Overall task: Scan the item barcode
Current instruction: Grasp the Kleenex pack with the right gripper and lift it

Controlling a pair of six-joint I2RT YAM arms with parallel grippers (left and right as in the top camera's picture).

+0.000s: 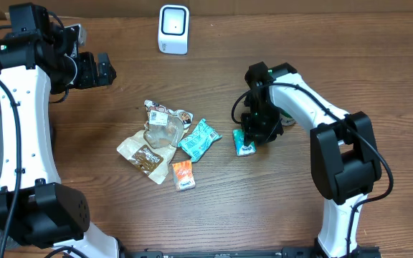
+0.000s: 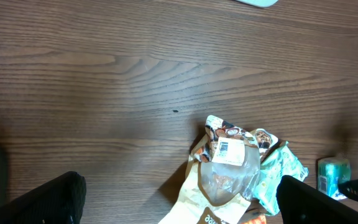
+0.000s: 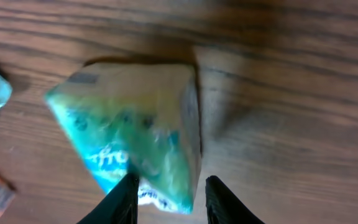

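A small teal snack packet (image 1: pixel 244 142) lies flat on the wooden table right of centre. My right gripper (image 1: pixel 255 133) is down over it. In the right wrist view the packet (image 3: pixel 135 134) has its near end between the fingers of that gripper (image 3: pixel 169 199), which is closing: the left finger touches the wrapper and the right finger stands a little off it. The white barcode scanner (image 1: pixel 173 29) stands at the back edge of the table. My left gripper (image 1: pixel 95 69) hangs wide open and empty at the far left, above bare wood.
A pile of packets lies at the table's centre: a brown-and-white pouch (image 1: pixel 145 150), a clear packet with a label (image 1: pixel 165 122), a larger teal packet (image 1: pixel 199 138) and an orange one (image 1: pixel 183 175). The left wrist view shows the same pile (image 2: pixel 232 155) below it.
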